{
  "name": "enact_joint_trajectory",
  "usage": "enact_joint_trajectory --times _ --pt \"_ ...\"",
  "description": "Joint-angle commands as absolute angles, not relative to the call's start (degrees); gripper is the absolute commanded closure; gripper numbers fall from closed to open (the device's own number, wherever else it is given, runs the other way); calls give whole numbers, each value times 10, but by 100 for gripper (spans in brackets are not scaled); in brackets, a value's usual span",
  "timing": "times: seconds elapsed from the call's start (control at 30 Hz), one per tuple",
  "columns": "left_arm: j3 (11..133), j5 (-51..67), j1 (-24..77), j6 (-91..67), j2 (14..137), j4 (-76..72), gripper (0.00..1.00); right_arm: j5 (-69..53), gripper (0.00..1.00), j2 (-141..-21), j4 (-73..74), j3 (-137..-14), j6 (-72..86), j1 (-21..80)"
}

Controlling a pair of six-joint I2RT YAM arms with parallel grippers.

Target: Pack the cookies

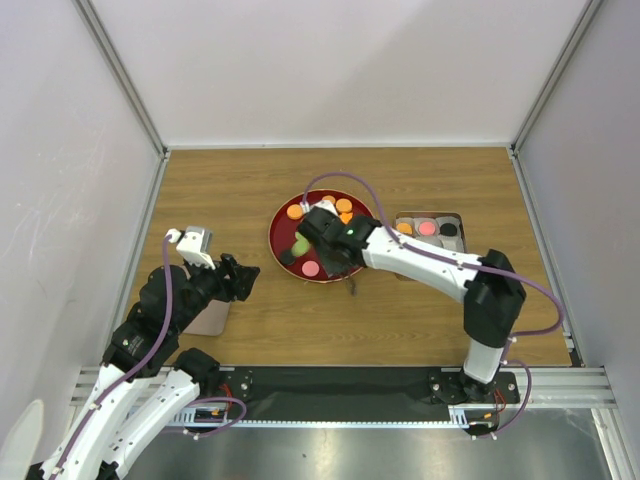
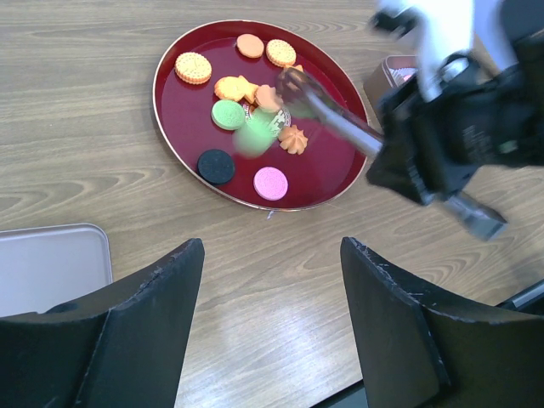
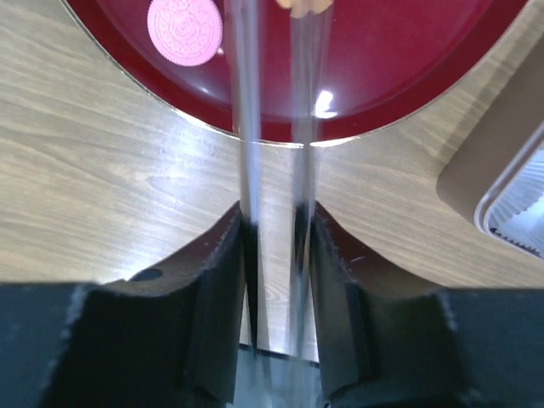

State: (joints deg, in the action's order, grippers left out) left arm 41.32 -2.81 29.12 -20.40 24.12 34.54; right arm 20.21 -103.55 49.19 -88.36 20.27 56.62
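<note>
While right pincer (image 3: 276, 228) grips tongs (image 3: 244, 127), cookies (image 2: 228, 114) on plate (image 2: 183, 121).

Top external: high at near edge, looking down on whole tabletop (image 1: 220, 190). Left wrist: low, oblique, mid-distance. Right wrist: very close, steep. All share red plate (image 2: 183, 119), pink cookie (image 3: 184, 31).

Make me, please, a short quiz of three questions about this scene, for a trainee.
1. True or false: the right gripper holds metal tongs whose tips reach over the red plate.
2. How many black cookies lie on the plate? A) none B) one C) three
3. Fill in: the left gripper is ____ and holds nothing.
Key: 1 true; 2 B; 3 open.
</note>
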Motion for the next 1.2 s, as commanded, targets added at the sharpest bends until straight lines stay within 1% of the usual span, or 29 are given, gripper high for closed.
enact_joint_trajectory --times 0.0,0.23,0.4,0.5,0.53,0.67,0.83,1.17 --pt "416 -30 294 -195 242 331 28 189 66 -989 476 -870 203 552" --pt "415 -30 294 -195 241 331 28 178 66 -946 463 -839 205 534" --pt "415 -28 294 -194 240 330 28 144 63 -951 449 -829 200 534" --pt "415 -28 294 -195 241 330 28 127 58 -960 439 -832 197 551" --pt "415 -28 294 -195 240 330 28 125 55 -969 433 -834 196 555" --pt "415 -28 294 -195 239 330 28 99 49 -985 420 -833 199 560" --pt "415 -26 294 -195 239 330 28 81 46 -991 400 -822 202 560" --pt "414 -29 294 -195 235 330 28 45 47 -1020 380 -820 205 549"
